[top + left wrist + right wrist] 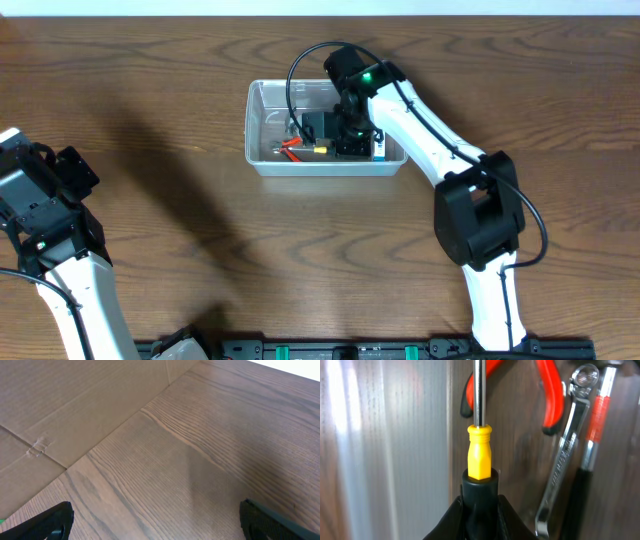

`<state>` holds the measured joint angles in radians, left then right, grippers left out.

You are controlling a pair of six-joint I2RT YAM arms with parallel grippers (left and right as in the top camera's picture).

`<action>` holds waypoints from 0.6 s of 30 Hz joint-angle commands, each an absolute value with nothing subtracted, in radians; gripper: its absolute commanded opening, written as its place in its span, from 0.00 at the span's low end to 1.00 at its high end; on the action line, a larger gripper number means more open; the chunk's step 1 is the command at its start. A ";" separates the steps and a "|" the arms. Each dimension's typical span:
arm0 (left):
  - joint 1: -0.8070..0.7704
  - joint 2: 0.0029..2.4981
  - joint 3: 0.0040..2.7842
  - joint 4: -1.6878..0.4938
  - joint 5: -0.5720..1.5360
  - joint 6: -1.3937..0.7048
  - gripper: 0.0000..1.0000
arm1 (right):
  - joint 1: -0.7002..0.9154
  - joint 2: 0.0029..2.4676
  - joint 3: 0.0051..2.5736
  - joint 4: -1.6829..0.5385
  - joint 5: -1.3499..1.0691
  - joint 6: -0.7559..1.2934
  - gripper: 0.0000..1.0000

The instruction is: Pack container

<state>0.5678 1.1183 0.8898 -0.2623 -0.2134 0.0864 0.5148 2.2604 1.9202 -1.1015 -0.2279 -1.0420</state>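
Note:
The clear plastic container [262,160] stands at the table's far middle. My right gripper [345,125] is down inside it, shut on a screwdriver [479,460] with a black handle, yellow collar and steel shaft. Next to it in the container lie red-handled pliers [551,395], a silver wrench [565,455] and a tool with a red band [600,410]. The container's clear wall [385,450] shows at the left of the right wrist view. My left gripper [155,522] is open and empty over bare wood at the table's left side [50,200].
A small blue-and-white box [380,150] sits at the container's right end. A cardboard panel [75,405] lies along the table's left edge in the left wrist view. Black fixtures [350,350] line the front edge.

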 commanded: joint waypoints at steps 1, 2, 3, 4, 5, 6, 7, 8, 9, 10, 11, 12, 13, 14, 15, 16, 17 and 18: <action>0.573 1.123 0.907 -0.262 -0.221 0.100 0.98 | 0.517 2.301 1.917 -1.087 -0.254 -1.063 0.04; 0.573 1.123 0.907 -0.262 -0.221 0.100 0.98 | 0.516 2.305 1.917 -1.081 -0.251 -1.063 0.06; 0.573 1.123 0.907 -0.262 -0.221 0.100 0.98 | 0.516 2.307 1.917 -1.079 -0.247 -1.063 0.10; 0.573 1.123 0.907 -0.262 -0.221 0.100 0.98 | 0.516 2.308 1.917 -1.075 -0.242 -1.058 0.15; 0.573 1.123 0.907 -0.262 -0.221 0.100 0.98 | 0.516 2.308 1.917 -1.068 -0.227 -1.043 0.21; 0.573 1.123 0.907 -0.262 -0.221 0.100 0.98 | 0.516 2.308 1.917 -1.062 -0.207 -1.024 0.25; 0.573 1.123 0.907 -0.262 -0.221 0.100 0.98 | 0.516 2.304 1.917 -1.058 -0.186 -1.008 0.29; 0.573 1.123 0.907 -0.262 -0.221 0.100 0.98 | 0.516 2.303 1.917 -1.055 -0.170 -0.997 0.33; 0.573 1.123 0.907 -0.262 -0.221 0.100 0.98 | 0.516 2.298 1.919 -1.056 -0.152 -0.981 0.39; 0.573 1.123 0.907 -0.262 -0.221 0.100 0.98 | 0.516 2.292 1.923 -1.060 -0.131 -0.966 0.43; 0.573 1.123 0.907 -0.262 -0.221 0.100 0.98 | 0.516 2.282 1.929 -1.066 -0.111 -0.950 0.44; 0.573 1.123 0.907 -0.262 -0.221 0.100 0.98 | 0.516 2.272 1.934 -1.068 -0.099 -0.934 0.44; 0.573 1.123 0.907 -0.262 -0.221 0.100 0.98 | 0.517 2.256 1.939 -1.071 -0.093 -0.919 0.44; 0.573 1.123 0.907 -0.262 -0.221 0.100 0.98 | 0.517 2.235 1.946 -1.077 -0.093 -0.906 0.44; 0.573 1.123 0.907 -0.262 -0.221 0.101 0.98 | 0.517 2.210 1.957 -1.085 -0.093 -0.892 0.44; 0.573 1.123 0.907 -0.262 -0.221 0.100 0.98 | 0.517 2.184 1.970 -1.092 -0.093 -0.877 0.44; 0.573 1.123 0.907 -0.262 -0.221 0.100 1.00 | 0.517 2.151 1.987 -1.097 -0.086 -0.853 0.62; 0.573 1.123 0.907 -0.262 -0.221 0.100 0.98 | 0.516 2.119 2.003 -1.097 -0.072 -0.819 0.66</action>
<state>0.5678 1.1183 0.8898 -0.2623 -0.2134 0.0872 0.5148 2.2578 1.9289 -1.0977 -0.1047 -0.9104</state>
